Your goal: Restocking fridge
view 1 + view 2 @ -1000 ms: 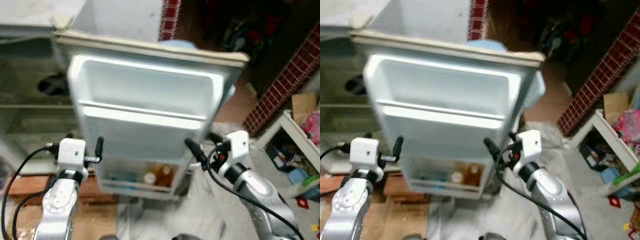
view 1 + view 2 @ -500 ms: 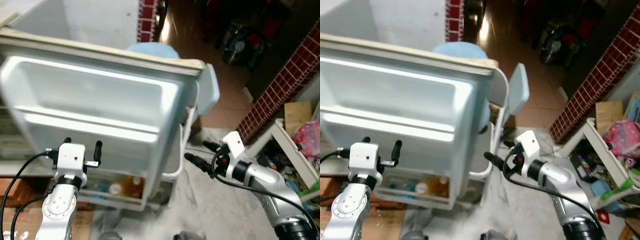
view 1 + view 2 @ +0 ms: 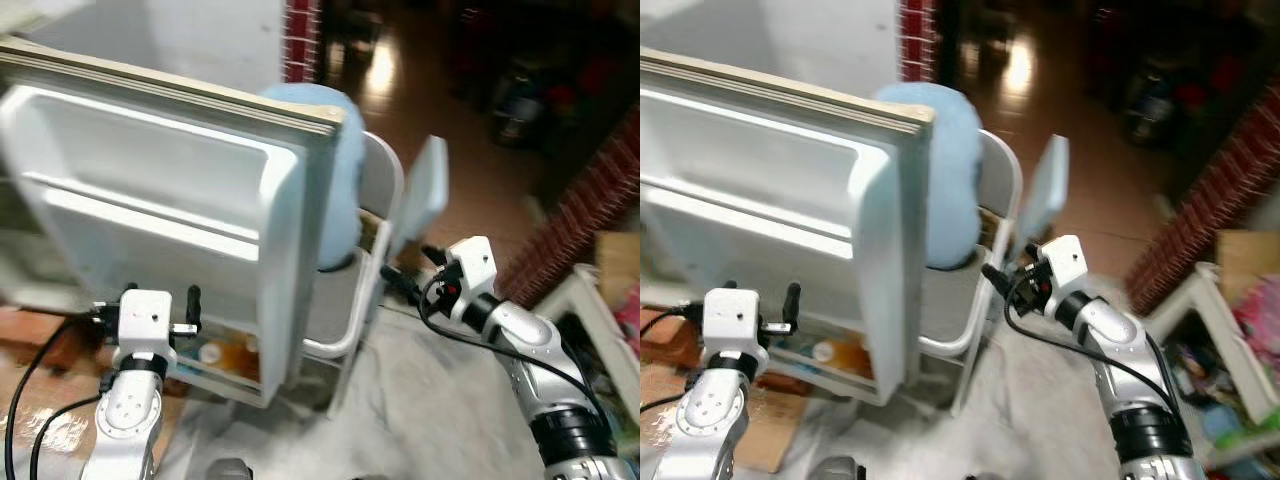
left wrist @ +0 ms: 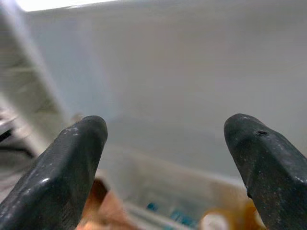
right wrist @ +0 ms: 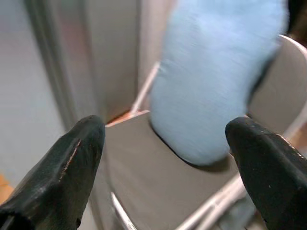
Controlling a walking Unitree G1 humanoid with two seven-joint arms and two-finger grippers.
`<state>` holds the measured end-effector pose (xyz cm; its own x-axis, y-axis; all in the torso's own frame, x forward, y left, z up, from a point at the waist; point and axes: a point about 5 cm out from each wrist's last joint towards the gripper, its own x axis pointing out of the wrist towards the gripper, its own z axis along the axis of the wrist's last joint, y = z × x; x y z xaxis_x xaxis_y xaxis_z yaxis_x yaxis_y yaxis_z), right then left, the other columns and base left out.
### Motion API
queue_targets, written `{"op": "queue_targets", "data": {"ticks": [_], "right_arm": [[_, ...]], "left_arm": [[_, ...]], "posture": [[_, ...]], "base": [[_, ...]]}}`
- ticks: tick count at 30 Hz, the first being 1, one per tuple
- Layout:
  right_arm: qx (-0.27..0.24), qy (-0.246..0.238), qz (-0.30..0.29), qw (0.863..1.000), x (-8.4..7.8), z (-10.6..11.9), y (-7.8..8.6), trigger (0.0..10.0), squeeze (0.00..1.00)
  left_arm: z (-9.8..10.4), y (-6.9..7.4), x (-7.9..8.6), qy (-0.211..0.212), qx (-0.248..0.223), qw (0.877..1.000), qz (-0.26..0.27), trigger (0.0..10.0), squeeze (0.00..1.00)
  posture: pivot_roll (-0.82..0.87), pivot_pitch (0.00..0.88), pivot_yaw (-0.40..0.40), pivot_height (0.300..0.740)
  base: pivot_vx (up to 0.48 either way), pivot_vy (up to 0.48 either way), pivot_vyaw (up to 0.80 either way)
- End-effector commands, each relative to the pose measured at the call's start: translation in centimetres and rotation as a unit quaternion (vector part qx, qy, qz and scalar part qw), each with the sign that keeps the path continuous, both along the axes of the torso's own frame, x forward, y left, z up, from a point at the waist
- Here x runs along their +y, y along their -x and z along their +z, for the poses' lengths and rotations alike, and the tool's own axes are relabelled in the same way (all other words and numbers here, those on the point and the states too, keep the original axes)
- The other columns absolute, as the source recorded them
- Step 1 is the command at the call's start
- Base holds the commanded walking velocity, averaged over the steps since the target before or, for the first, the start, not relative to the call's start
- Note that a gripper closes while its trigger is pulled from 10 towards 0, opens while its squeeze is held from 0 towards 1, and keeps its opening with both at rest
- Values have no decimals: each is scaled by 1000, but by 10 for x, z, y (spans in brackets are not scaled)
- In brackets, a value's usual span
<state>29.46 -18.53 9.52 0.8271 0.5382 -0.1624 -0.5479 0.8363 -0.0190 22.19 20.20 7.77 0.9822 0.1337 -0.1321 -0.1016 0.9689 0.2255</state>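
White plastic lines the inside of the open fridge door (image 3: 170, 200), which stands at a slant as the landmark here; low in its bottom shelf sit an amber bottle (image 3: 238, 350) and a white-capped bottle (image 3: 209, 353). The left gripper (image 3: 160, 300) hovers just before that shelf with its fingers (image 4: 76, 167) spread and empty. The right gripper (image 3: 1008, 275), equally spread and holding nothing, reaches past the door's edge toward a grey metal folding chair (image 3: 970, 300) bearing a pale blue cushion (image 3: 940, 170). Restocking well probably means squaring up to the door first, then approaching any item slowly, since both views are blurred. No brand or writing is legible.
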Motion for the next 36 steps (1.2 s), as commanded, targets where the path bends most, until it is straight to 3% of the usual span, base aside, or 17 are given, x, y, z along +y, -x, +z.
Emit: {"op": "queue_targets", "data": {"ticks": [1, 4, 7, 9, 13, 18, 22, 24, 25, 28, 31, 32, 36], "right_arm": [[-18, 3, -13, 1000, -2, 7, -4, 10000, 0], [-40, -6, -46, 998, -2, 15, -11, 10000, 0], [-75, -23, -88, 993, 3, 29, -20, 10000, 0], [-86, -29, -90, 992, 9, 34, -22, 10000, 0], [-95, -22, -88, 991, 13, 35, -26, 10000, 0], [-100, -40, -103, 989, 17, 41, -34, 10000, 0], [-111, -60, -117, 985, 23, 51, -41, 10000, 0], [-117, -71, -123, 983, 28, 57, -46, 10000, 0], [-122, -84, -130, 980, 35, 63, -53, 10000, 0], [-118, -109, -134, 978, 44, 68, -60, 10000, 0], [-113, -146, -95, 978, 65, 80, -66, 10000, 0], [-113, -146, -95, 978, 65, 80, -66, 10000, 0], [-87, -192, 33, 977, 89, 93, -57, 10000, 0]], "left_arm": [[0, -1, 0, 5, 6, 1000, -4, 10000, 0], [-1, -1, -2, 22, 13, 1000, -18, 10000, 0], [-9, 2, -14, 71, 48, 994, -74, 10000, 0], [-19, 7, -28, 111, 109, 979, -132, 10000, 0], [-28, 19, -40, 96, 157, 961, -206, 10000, 0], [-33, 19, -36, 107, 183, 961, -178, 10000, 0], [-43, 22, -32, 101, 240, 953, -156, 10000, 0], [-44, 22, -31, 97, 262, 947, -157, 10000, 0], [-42, 21, -33, 75, 279, 942, -172, 10000, 0], [-38, 18, -38, 59, 278, 941, -184, 10000, 0], [-37, 15, -44, 22, 275, 941, -198, 10000, 0], [-37, 15, -44, 22, 275, 941, -198, 10000, 0], [-36, 12, -44, 9, 279, 940, -194, 10000, 0]], "posture": [[89, 0, -77, 716], [89, 0, -77, 716], [93, 0, -78, 716], [98, 0, -79, 716], [103, 0, -81, 716], [106, 0, -82, 716], [106, 0, -83, 716], [106, 0, -82, 716], [108, 0, -81, 716], [108, 0, -79, 716], [121, 0, -86, 716], [121, 0, -86, 716], [125, 0, -94, 716]], "base": [[0, 0, 738], [0, 0, 762], [0, 0, 781], [0, 0, 781], [0, 0, 778], [0, 0, 781], [0, 0, 775], [0, 0, 775], [0, 0, 775], [0, 0, 775], [0, 0, 779], [0, 0, 775], [0, 0, 775]]}}
